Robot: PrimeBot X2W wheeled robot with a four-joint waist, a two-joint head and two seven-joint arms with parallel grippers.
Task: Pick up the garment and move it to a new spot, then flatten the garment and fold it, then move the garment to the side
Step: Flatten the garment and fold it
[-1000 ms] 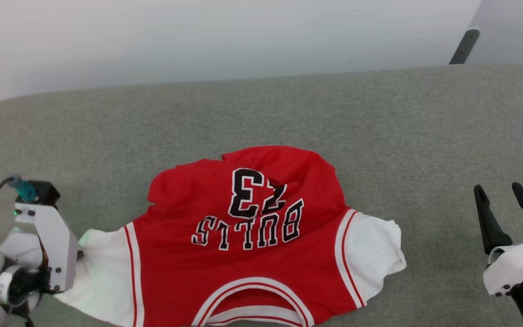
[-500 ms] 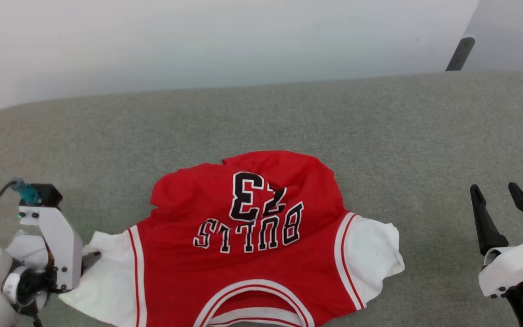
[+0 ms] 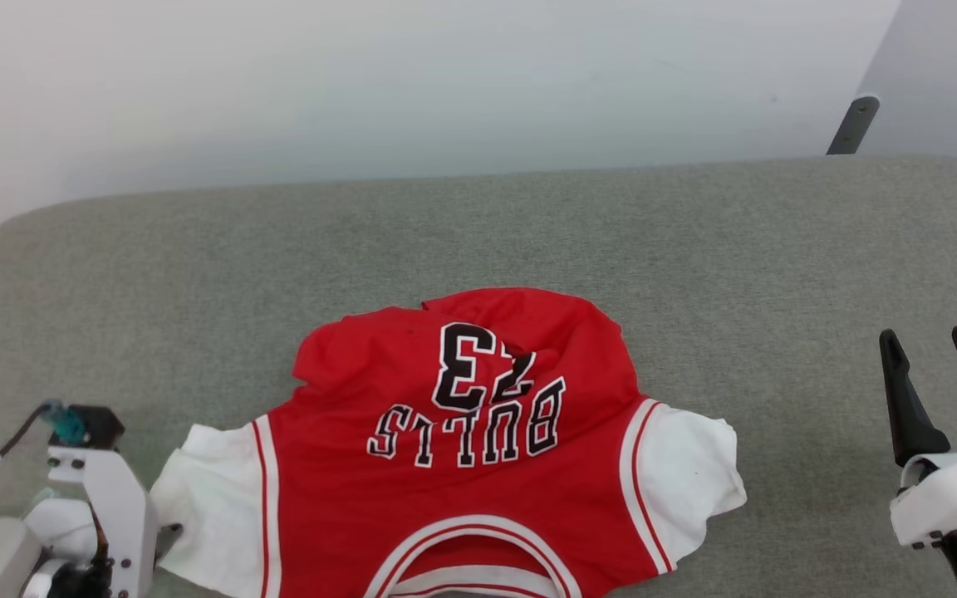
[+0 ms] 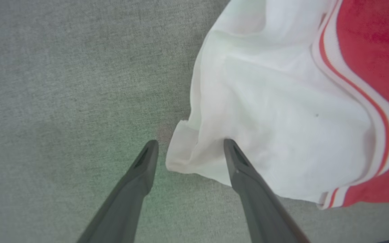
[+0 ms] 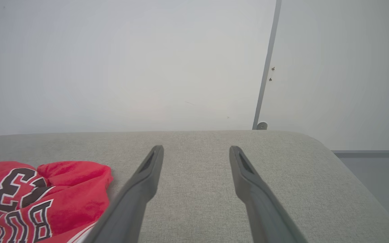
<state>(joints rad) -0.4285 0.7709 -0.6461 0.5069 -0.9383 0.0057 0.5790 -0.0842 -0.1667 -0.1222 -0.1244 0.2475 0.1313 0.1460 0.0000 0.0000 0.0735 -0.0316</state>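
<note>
Seemingly the flattening step is in hand: the red jersey (image 3: 462, 465) is laid collar-nearest on the grey upholstered surface (image 3: 694, 249), its sleeves spread but its far hem rumpled over the number. The left pincer (image 4: 190, 143) is seen spread and empty astride the corner of the white sleeve (image 4: 265, 111), contact being hard to judge, while the right pincer (image 3: 925, 335) is held open and empty, well apart. Next, the bunched hem would need to be pinched and drawn away until flat.

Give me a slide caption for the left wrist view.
Open left gripper framing the white sleeve corner of the garment on a grey padded surface.
</note>
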